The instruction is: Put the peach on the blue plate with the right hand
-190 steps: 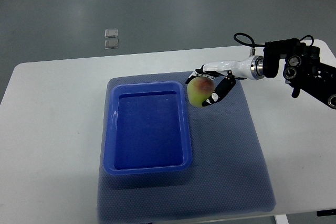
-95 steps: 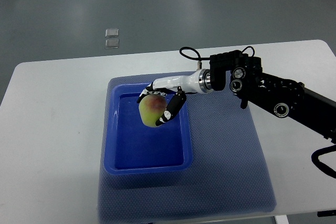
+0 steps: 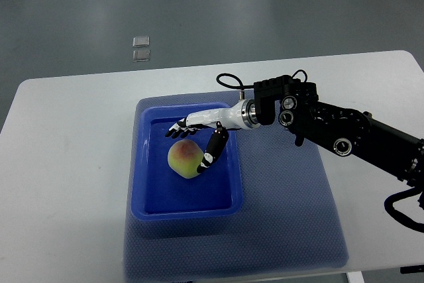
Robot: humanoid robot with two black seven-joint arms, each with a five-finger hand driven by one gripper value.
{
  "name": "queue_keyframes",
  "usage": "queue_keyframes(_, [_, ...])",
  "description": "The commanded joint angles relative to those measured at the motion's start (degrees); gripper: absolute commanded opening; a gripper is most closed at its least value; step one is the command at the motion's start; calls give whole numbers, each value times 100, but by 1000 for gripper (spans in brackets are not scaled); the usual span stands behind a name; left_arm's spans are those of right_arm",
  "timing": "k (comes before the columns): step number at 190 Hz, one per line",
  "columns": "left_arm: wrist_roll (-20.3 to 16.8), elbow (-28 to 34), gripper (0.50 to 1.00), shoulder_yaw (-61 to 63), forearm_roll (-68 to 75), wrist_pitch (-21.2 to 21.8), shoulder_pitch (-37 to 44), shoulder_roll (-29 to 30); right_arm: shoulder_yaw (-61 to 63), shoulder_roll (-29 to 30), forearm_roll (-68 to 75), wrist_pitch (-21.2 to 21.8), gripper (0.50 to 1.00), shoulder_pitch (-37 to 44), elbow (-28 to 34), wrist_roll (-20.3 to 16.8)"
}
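The peach (image 3: 185, 160), yellow-green with a reddish blush, lies on the floor of the blue plate (image 3: 140, 164), a deep rectangular tray, in its upper middle. My right hand (image 3: 187, 148) reaches in from the right over the tray. Its fingers (image 3: 177, 128) are spread just above the far side of the peach and no longer wrap it. The thumb (image 3: 212, 150) still rests against the peach's right side. The left arm does not show.
The tray stands on a blue-grey mat (image 3: 285, 217) on a white table (image 3: 66, 164). My black right forearm (image 3: 338, 137) crosses above the mat's right part. Two small clear squares (image 3: 140, 49) lie on the grey floor beyond the table.
My right hand carried the peach leftward from the tray's right rim to over the tray, lowered it onto the tray floor, and the fingers have spread off it.
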Motion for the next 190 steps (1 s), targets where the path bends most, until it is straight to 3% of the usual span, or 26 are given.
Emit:
queue_keyframes(1, [0, 0, 1000, 0, 9, 0, 0, 0, 27, -8, 21, 9, 932, -5, 15, 0])
queue_keyframes(40, [0, 0, 1000, 0, 0, 0, 0, 0, 106, -70, 654, 53, 932, 4, 6, -106])
queue_keyframes(41, [0, 0, 1000, 0, 0, 0, 0, 0, 132, -166, 1037, 53, 932, 4, 15, -254])
queue_keyframes(48, [0, 0, 1000, 0, 0, 0, 0, 0, 177, -237, 1426, 61, 932, 21, 6, -387])
queue_keyframes(97, [0, 0, 1000, 0, 0, 0, 0, 0, 387, -342, 3378, -71, 932, -5, -64, -888])
queue_keyframes(184, [0, 0, 1000, 0, 0, 0, 0, 0, 432, -835, 5848, -114, 932, -163, -345, -1002])
queue_keyframes(190, [0, 0, 1000, 0, 0, 0, 0, 0, 423, -984, 6481, -114, 932, -207, -345, -1046])
